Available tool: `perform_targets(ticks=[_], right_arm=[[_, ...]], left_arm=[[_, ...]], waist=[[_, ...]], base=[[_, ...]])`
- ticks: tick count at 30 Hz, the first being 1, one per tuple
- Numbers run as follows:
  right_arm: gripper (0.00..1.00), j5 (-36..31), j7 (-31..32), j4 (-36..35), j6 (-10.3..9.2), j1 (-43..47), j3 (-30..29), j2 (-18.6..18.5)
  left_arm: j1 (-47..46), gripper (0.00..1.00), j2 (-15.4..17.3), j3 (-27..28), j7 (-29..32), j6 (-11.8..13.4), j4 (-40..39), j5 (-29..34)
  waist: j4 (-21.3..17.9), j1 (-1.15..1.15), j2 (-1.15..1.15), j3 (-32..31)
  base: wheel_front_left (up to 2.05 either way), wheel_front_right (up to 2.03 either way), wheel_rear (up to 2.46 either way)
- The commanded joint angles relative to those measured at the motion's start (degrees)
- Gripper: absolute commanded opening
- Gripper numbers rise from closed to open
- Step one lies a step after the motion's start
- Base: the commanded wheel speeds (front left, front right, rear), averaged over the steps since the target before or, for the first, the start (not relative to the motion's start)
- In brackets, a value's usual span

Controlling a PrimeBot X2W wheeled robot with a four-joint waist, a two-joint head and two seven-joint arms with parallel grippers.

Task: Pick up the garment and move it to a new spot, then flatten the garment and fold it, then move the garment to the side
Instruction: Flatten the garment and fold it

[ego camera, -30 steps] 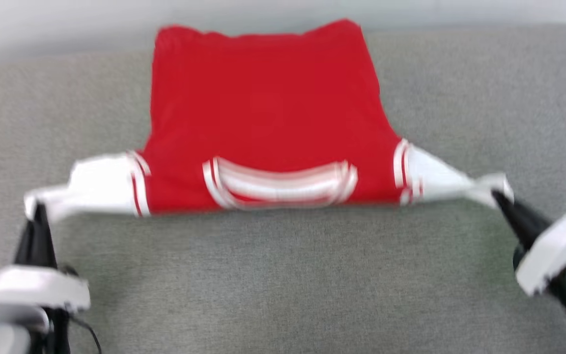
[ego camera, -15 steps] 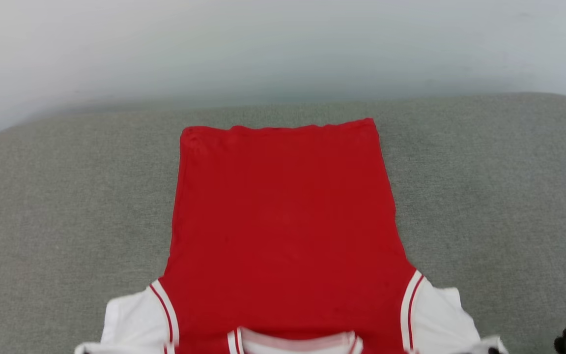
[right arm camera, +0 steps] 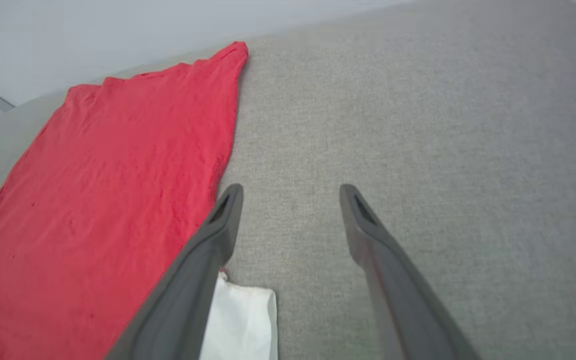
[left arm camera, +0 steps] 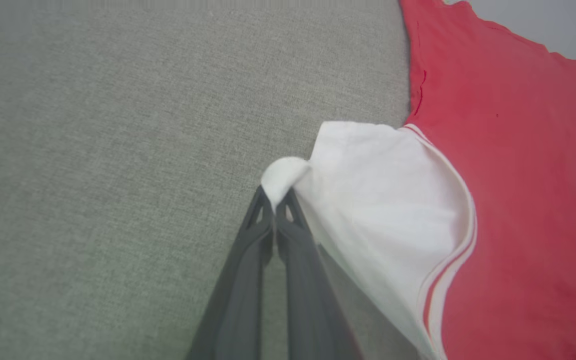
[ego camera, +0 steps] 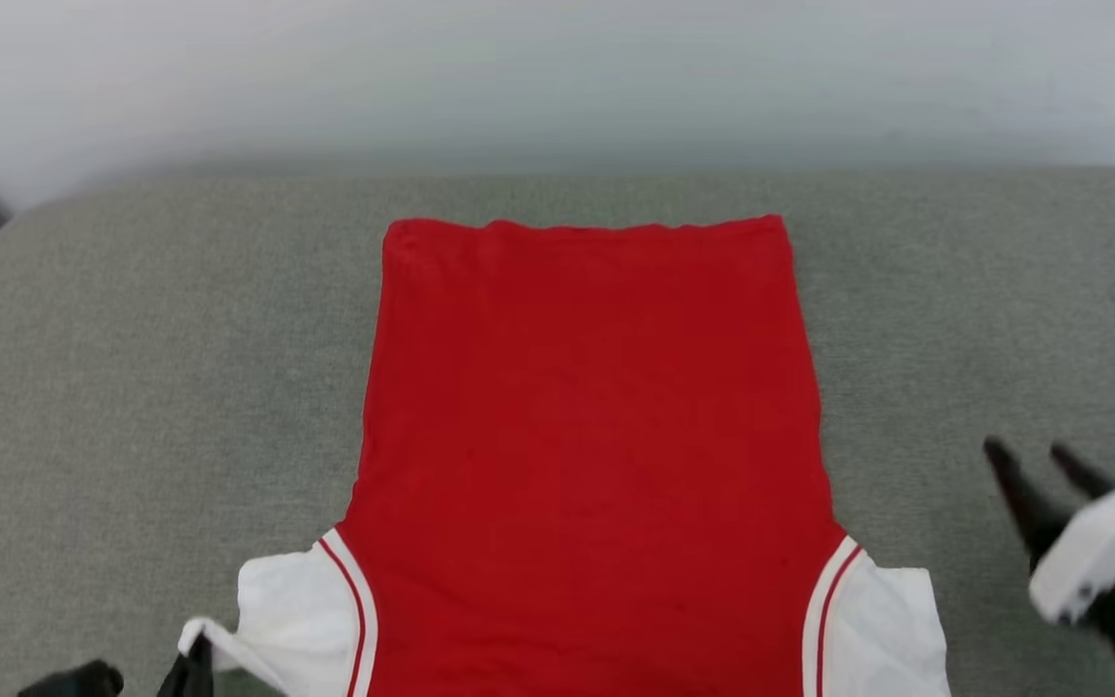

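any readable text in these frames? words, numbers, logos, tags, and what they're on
None can be read in any view.
The garment lies with a plain red side up: no letters, number or logo show on it.
Its white sleeves carry only red and white stripes at the seams, no print.
The grey fabric surface bears no label or marking.
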Motion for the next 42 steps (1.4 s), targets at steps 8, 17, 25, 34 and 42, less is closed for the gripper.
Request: perform_targets(ticks=[8, 17, 25, 34, 42], right_arm=[[1.0, -2.0, 6.7, 17.9, -0.03, -29.6, -2.3, -2.3], [1.0, -7.8, 20.3, 33.3, -0.03, -52.6, -2.1, -4.5], [1.0, -13.1, 27.1, 39.0, -0.03, -63.1, -4.0, -3.8], [0.32, -18.3, 35.8, 45.4, -0.04, -61.9, -6.0, -1.4], [0.0, -20.6, 35.9, 43.2, -0.04, -62.9, -5.8, -2.4]], left_arm=[[-8.5, 0.0, -0.4, -2.2, -1.2, -0.6, -4.1, 3.9], [-15.3, 0.0, -1.9, -5.3, -1.9, -1.6, -8.7, 7.5], [-19.0, 0.0, -2.6, -7.0, -2.7, -2.5, -10.9, 9.6], [-20.1, 0.0, -2.9, -8.4, -2.9, -3.6, -9.5, 9.9], [-20.8, 0.0, -3.2, -8.7, -3.3, -4.2, -7.0, 9.9]], waist=[[6.4, 0.0, 0.0, 11.6], [12.1, 0.0, 0.0, 21.4], [14.8, 0.0, 0.0, 27.1], [15.2, 0.0, 0.0, 28.4], [14.8, 0.0, 0.0, 26.3]], base=[[0.0, 0.0, 0.0], [0.0, 0.0, 0.0], [0.0, 0.0, 0.0], [0.0, 0.0, 0.0], [0.0, 0.0, 0.0]])
